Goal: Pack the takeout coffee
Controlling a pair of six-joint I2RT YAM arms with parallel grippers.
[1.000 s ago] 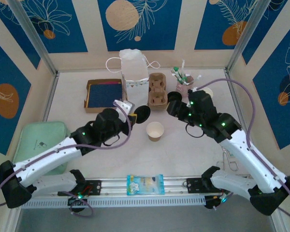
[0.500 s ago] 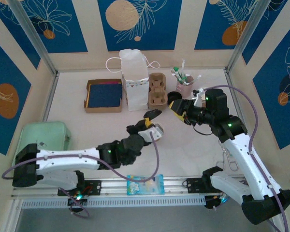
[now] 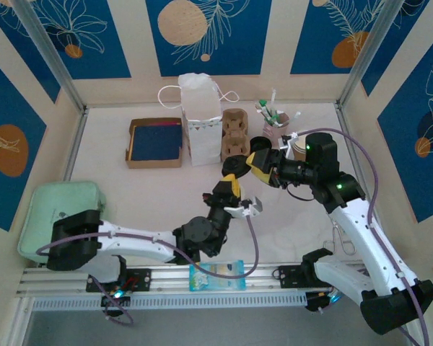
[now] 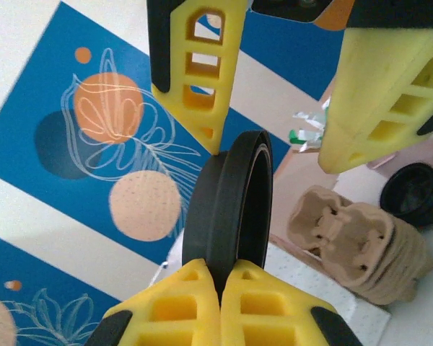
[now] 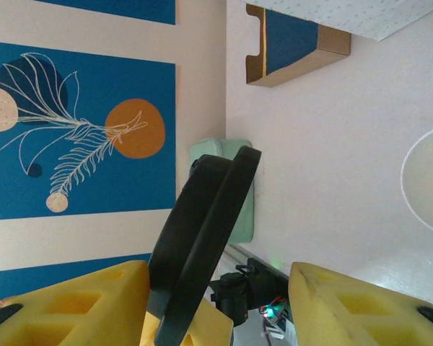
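Observation:
My left gripper [image 3: 233, 184] is shut on the edge of a black lid [image 3: 235, 165], which is held roughly flat above mid-table. In the left wrist view the lid [image 4: 231, 202] rises from the pinched yellow fingertips of that gripper [image 4: 220, 268]. My right gripper [image 3: 250, 161] is open and straddles the lid's right edge, one finger above and one below. In the right wrist view the lid [image 5: 202, 231] lies against the left finger of that gripper [image 5: 218, 277], with a gap to the other. The takeout coffee shows as a white rim [image 5: 418, 180] at the right edge; from above my left wrist hides it.
Along the back stand a white paper bag [image 3: 200, 108], a kraft cup carrier [image 3: 235, 133], a pink cup of stirrers [image 3: 274, 128] and a shallow box with a blue inside [image 3: 156, 141]. More black lids [image 4: 418, 194] lie by the carrier. A green case [image 3: 58, 209] sits at left, a snack packet [image 3: 216, 275] near the front rail.
My left arm swung from the left to the centre, carrying the black lid up over the cup. The right gripper came in from the right around the lid and narrowed slightly.

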